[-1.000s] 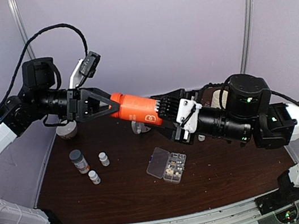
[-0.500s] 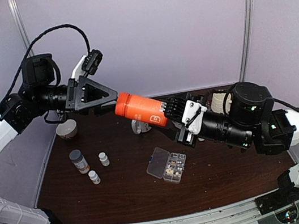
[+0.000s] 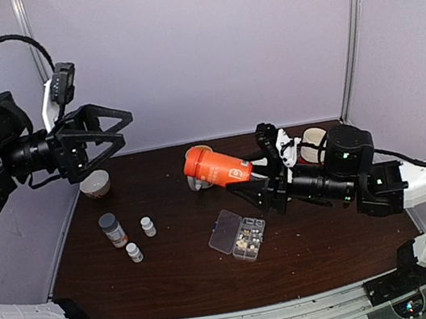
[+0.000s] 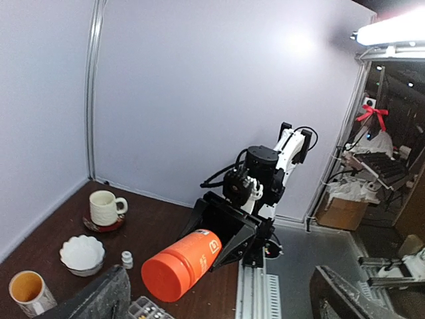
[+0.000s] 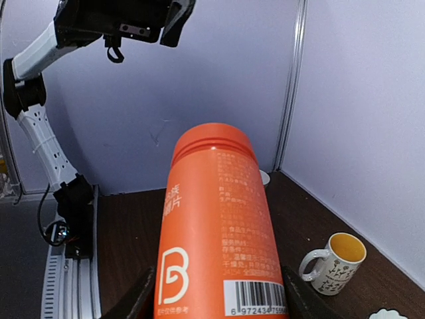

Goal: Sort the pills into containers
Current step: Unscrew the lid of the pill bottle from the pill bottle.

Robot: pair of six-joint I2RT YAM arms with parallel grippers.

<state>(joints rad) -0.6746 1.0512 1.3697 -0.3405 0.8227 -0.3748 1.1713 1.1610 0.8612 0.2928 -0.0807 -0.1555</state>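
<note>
Gripping the orange bottle [image 3: 216,167] in the right gripper [image 3: 253,174], long axis toward ten o'clock, with the organizer box [image 3: 225,231] and its pills [image 3: 248,241] low at seven o'clock from that grip, much nearer than the wide-open, empty left gripper [image 3: 126,128] off at ten o'clock.

Left tool [image 3: 126,128] gapes, raised; right tool [image 3: 243,176] apparently clamps orange bottle [image 3: 212,166].

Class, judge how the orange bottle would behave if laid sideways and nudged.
The orange bottle is a smooth cylinder, so it would probably roll. It looks like rigid plastic, unlikely to crush. Its smooth wall might slip in the right tool.
</note>
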